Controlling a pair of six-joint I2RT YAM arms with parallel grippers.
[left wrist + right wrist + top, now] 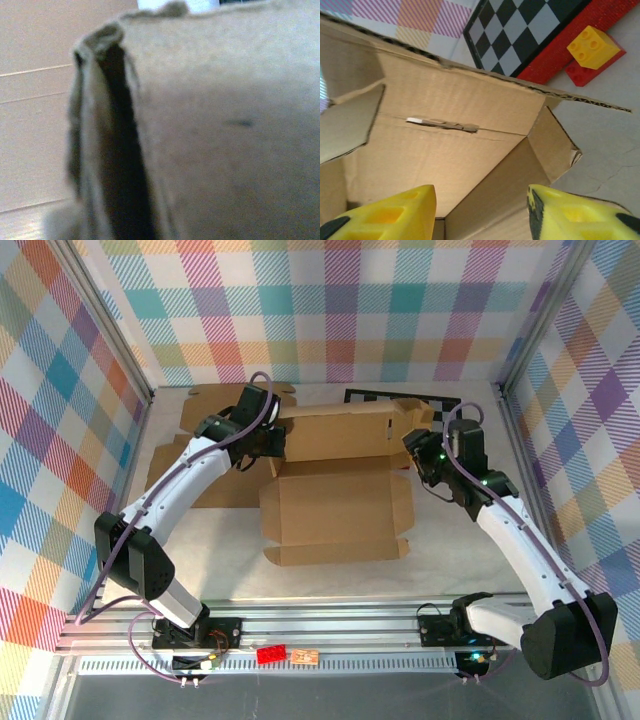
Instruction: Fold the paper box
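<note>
The brown cardboard paper box (335,505) lies mid-table, its base flat and its back wall (335,435) raised. My left gripper (271,444) is at the wall's left end. Blurred cardboard (225,125) with a doubled edge sits right against the left wrist camera and hides the fingers, so the gripper looks shut on that end flap. My right gripper (416,451) is at the box's right end. In the right wrist view the yellow fingers (385,215) stand apart, and the box's inner corner and side flap (520,175) rise between them, untouched.
A black-and-white checkerboard (400,398) with a red edge lies behind the box. A yellow brick (592,47) on a red one sits beside it. More flat cardboard (200,415) lies at the back left. Plaid walls enclose the table.
</note>
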